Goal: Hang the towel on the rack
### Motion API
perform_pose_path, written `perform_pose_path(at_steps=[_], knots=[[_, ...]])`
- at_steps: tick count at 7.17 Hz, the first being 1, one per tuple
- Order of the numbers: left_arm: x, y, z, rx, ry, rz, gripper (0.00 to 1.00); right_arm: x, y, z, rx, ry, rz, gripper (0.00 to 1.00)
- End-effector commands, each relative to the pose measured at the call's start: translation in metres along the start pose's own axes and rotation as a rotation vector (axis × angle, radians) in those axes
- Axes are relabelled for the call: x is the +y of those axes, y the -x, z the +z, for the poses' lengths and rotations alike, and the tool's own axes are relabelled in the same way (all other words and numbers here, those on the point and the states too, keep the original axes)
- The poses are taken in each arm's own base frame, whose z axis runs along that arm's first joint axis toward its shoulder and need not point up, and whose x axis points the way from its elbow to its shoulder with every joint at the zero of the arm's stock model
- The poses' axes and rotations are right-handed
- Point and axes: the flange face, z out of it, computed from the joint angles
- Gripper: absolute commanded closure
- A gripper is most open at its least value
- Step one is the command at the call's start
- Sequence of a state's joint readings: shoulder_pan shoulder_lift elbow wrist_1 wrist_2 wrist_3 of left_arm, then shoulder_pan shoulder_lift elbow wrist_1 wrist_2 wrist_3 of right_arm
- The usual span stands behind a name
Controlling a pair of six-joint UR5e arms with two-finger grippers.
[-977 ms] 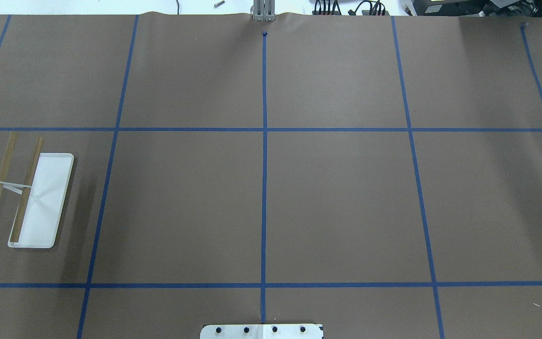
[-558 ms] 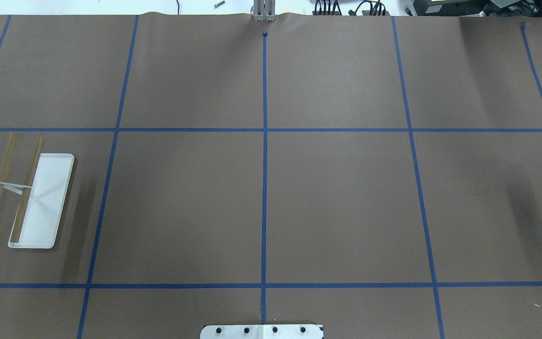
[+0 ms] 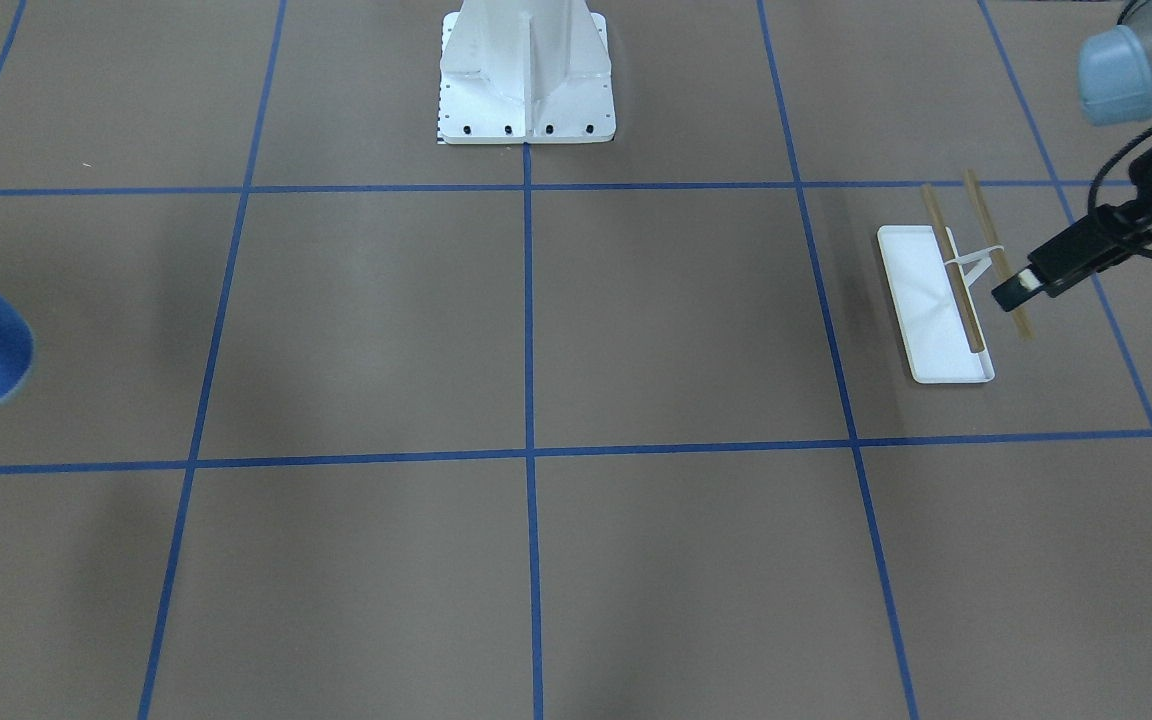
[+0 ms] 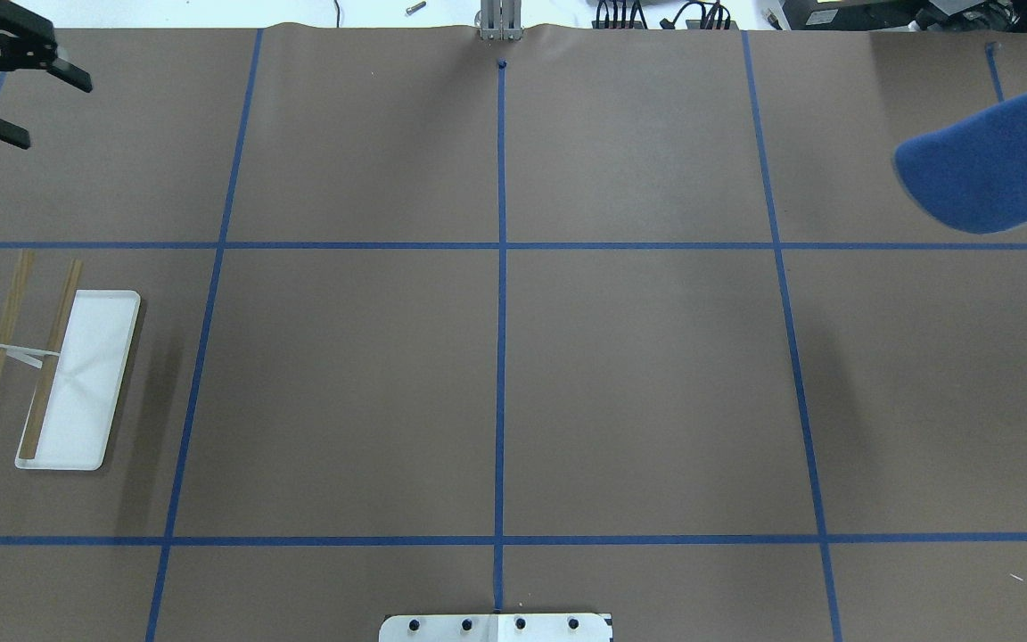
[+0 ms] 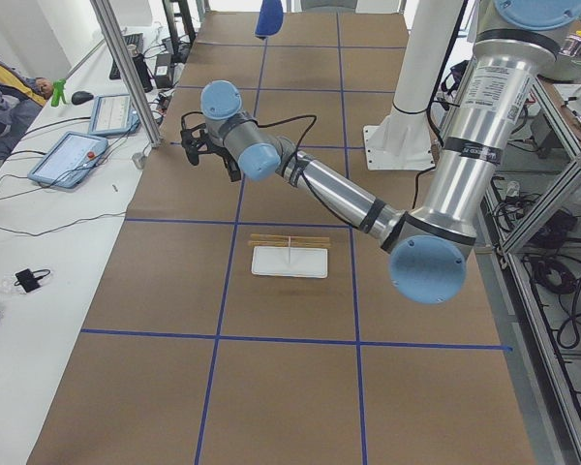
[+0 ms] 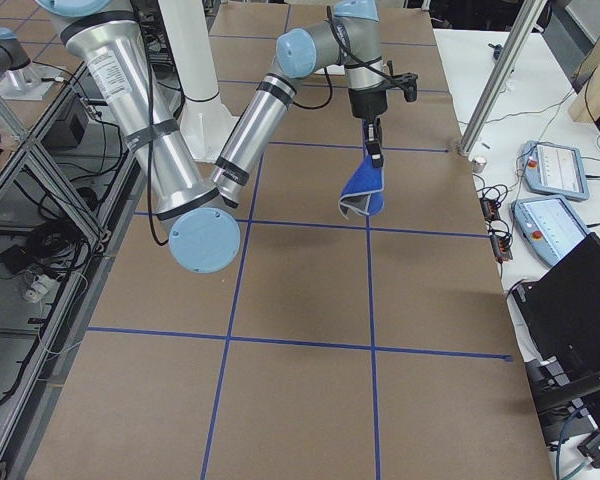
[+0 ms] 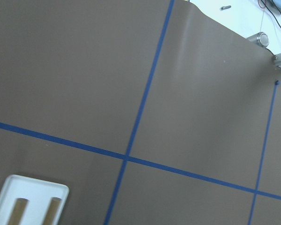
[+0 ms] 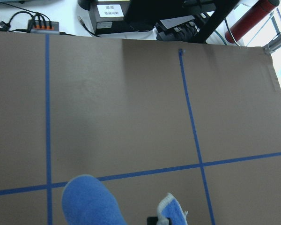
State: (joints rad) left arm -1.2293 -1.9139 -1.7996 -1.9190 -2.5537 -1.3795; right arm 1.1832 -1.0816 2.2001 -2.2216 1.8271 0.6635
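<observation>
1. Rack (image 4: 86, 392) sits bare at 9 o'clock in the overhead view, nothing hung yet.
2. Towel (image 4: 986, 178) dangles up at 2 o'clock, so the whole carry's left.
3. Right gripper (image 6: 373, 155) pinches its top; left gripper (image 4: 54, 114) gapes wide, empty, 10 o'clock.

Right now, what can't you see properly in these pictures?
- towel: cut off by the right edge overhead and by the left edge in the front view.
- right end effector: not clearly in view overhead; only the right side view shows its grip.
- rack: in the front view the left end effector covers part of one rod; the left wrist view shows only a corner.
</observation>
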Motion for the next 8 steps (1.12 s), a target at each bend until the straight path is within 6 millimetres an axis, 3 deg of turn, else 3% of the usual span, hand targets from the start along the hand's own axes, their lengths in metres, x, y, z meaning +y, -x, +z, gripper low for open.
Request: perform_pose_path(at_steps=[1,2,3,4,6,8], knots=[[0.046,-0.088,0.058,0.016,0.084,-0.247,0.02,0.013,0.075,-0.026,-0.068,-0.049,0.012,1.0],[0.065,-0.106,0.076,0.032,0.096,-0.409,0.02,0.012,0.101,-0.036,-0.084,-0.075,0.014,1.0],[0.083,-0.115,0.084,0.067,0.126,-0.519,0.02,0.003,0.141,-0.05,-0.099,-0.132,0.041,1.0],[0.099,-0.121,0.093,0.101,0.153,-0.601,0.02,0.003,0.168,-0.06,-0.115,-0.147,0.037,1.0],[0.156,-0.154,0.134,0.159,0.185,-0.744,0.02,0.001,0.222,-0.075,-0.188,-0.225,-0.018,1.0],[0.2,-0.19,0.15,0.188,0.234,-0.816,0.02,-0.009,0.255,-0.085,-0.236,-0.246,-0.021,1.0]])
